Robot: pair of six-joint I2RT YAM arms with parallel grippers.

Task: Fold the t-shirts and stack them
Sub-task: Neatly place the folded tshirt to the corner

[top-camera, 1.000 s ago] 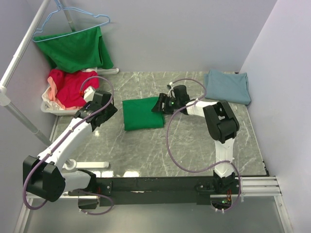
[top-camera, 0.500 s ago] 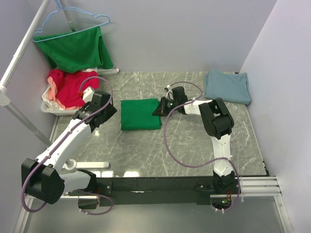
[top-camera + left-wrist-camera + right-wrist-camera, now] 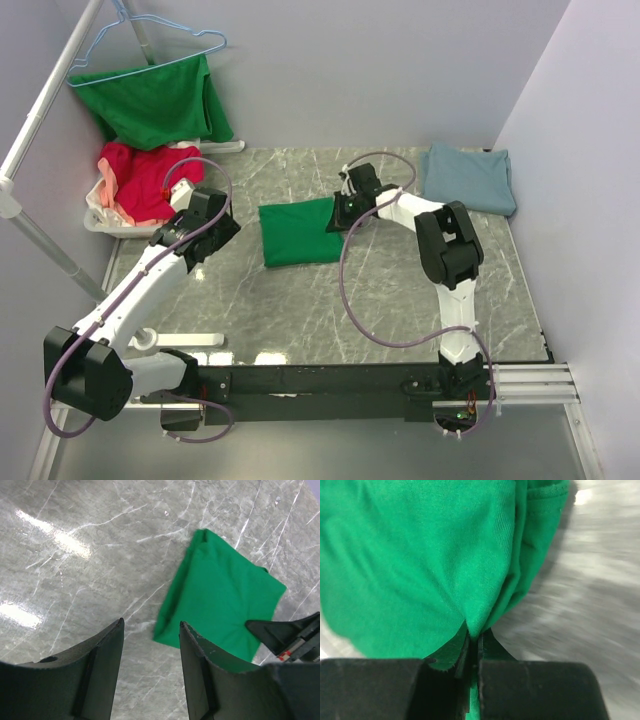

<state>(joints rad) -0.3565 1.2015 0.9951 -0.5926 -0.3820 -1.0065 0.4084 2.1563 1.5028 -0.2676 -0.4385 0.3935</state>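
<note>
— Green cloth sits between the black fingers, yes? Which shirt is it?

— Yes. The right pincer (image 3: 474, 642) is closed tight on a small pinch of the bright green folded t-shirt (image 3: 298, 233), at the edge of it that faces the right arm. The shirt lies as a flat rectangle on the grey marble table (image 3: 380, 300).

— And the other pincer?

— The left pincer (image 3: 151, 625) hangs to the left of the green shirt, a little apart from it. Its jaws stand about half apart and nothing is between them.

— So which step is this, in your opinion?

— I think the folding of this shirt is done and the stacking is in hand. To the right of the green shirt and further back, well apart, lies a dusty blue-grey folded t-shirt (image 3: 470, 178). I judge that the green one must go on top of it.

— What does the next move need?

— The hold is on one edge only. If the arm lifts fast, the layers can fall open. It should carry the shirt slowly and low, and set it square on the blue-grey one.

— Are more shirts there?

— Left of the green shirt and behind it I see a red and pink heap of shirts (image 3: 145, 180), and above that a hung green t-shirt (image 3: 150, 100). So much work remains, I believe.
</note>
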